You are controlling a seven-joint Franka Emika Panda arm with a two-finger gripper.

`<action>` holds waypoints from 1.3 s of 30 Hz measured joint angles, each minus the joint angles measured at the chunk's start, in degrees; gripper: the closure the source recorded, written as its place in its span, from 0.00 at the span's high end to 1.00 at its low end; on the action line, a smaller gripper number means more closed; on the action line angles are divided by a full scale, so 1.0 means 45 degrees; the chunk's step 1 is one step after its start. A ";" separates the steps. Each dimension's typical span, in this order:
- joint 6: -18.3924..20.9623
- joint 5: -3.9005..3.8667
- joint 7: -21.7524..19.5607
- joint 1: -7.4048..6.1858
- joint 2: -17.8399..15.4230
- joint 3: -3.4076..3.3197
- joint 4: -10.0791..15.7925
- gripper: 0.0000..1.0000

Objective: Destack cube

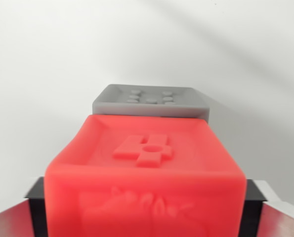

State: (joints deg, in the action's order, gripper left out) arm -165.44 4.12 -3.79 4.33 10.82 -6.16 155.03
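A red cube (147, 163) fills the lower middle of the wrist view. Its top face carries a raised figure like a 4, and its near face has an embossed relief. My gripper (144, 205) is shut on it; the black fingers (36, 207) press against its left and right sides. Just behind it sits a grey cube (151, 101) with raised dots in its sunken top face. The red cube hides the grey cube's near lower edge, so I cannot tell whether the two touch.
A plain white surface (48, 74) surrounds both cubes. The grey cube throws a soft shadow toward the wrist view's right. Nothing else shows.
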 joint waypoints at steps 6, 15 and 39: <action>0.0000 0.0000 0.0002 0.0001 0.0000 0.0002 0.0000 0.00; 0.0000 0.0001 0.0002 0.0001 0.0000 0.0002 0.0000 0.00; 0.0549 -0.0247 -0.0162 -0.0078 -0.0668 -0.0139 0.0081 0.00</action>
State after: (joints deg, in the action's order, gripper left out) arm -162.96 3.01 -4.52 3.98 7.82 -6.79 155.39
